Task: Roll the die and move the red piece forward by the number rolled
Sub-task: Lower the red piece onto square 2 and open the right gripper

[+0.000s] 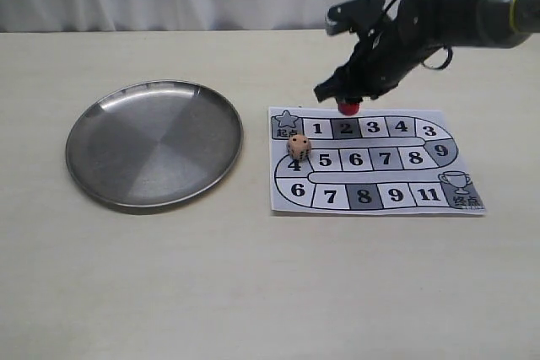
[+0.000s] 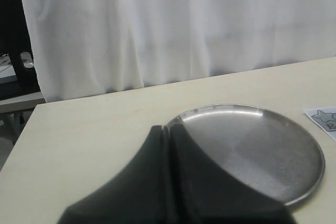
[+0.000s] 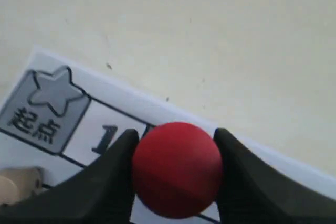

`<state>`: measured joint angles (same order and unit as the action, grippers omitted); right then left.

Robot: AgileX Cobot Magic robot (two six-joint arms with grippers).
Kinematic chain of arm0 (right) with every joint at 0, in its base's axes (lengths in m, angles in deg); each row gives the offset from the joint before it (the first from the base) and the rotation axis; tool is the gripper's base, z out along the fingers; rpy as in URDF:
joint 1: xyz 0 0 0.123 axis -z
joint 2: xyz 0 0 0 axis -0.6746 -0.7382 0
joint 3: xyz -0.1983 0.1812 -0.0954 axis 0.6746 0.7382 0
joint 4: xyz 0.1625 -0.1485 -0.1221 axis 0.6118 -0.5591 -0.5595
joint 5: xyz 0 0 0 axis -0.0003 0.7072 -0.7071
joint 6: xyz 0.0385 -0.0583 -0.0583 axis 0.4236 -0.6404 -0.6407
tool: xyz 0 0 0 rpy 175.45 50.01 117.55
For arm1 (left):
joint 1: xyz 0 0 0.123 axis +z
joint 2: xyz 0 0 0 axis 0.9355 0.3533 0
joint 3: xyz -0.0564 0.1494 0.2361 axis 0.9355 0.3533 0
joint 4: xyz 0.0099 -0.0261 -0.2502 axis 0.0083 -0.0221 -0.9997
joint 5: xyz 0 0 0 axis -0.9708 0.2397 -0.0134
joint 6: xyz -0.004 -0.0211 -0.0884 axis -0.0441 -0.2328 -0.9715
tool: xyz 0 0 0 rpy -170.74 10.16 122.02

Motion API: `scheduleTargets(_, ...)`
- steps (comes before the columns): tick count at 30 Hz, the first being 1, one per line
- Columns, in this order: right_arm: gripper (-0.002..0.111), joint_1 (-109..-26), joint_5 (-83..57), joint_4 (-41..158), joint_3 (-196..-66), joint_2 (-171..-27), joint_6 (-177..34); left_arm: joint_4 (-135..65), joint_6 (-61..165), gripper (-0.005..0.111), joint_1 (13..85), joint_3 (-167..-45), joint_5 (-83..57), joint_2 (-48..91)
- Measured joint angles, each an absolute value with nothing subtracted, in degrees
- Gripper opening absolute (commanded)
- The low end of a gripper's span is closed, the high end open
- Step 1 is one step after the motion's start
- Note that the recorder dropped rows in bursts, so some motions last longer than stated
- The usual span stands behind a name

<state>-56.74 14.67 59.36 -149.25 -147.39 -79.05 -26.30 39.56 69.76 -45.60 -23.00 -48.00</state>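
Observation:
The red piece (image 1: 348, 108) hangs just above the paper game board (image 1: 375, 206), over its dark square 2, with my right gripper (image 1: 348, 100) shut on it. In the right wrist view both black fingers (image 3: 118, 174) press the sides of the red piece (image 3: 176, 169), above squares 1 and 2. The cream die (image 1: 298, 147) rests on the board below square 1, near the 4; its edge shows as a beige die (image 3: 18, 184) in the right wrist view. My left gripper (image 2: 169, 132) is shut and empty, near the steel plate (image 2: 262, 145).
A round steel plate (image 1: 154, 142) lies on the left of the cream table, beside the board. A white curtain hangs behind the table. The board's star start square (image 3: 50, 106) lies near square 1.

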Motion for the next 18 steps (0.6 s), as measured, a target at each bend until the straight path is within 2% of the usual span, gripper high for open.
scheduleTargets(9,0.005,-56.7,13.5,58.5,-148.9,-151.8,-79.0,-26.3,39.6,0.0,69.8,-45.6,-23.0,-48.0)
scheduleTargets(11,0.009,-56.7,13.5,58.5,-148.9,-151.8,-78.9,-26.3,39.6,0.0,69.8,-45.6,-23.0,-48.0)
scheduleTargets(13,0.019,-56.7,13.5,58.5,-148.9,-151.8,-78.8,-26.3,39.6,0.0,69.8,-45.6,-23.0,-48.0)
scheduleTargets(18,0.062,-56.7,13.5,58.5,-148.9,-152.0,-78.7,-26.3,39.6,0.0,69.8,-45.6,-23.0,-48.0)
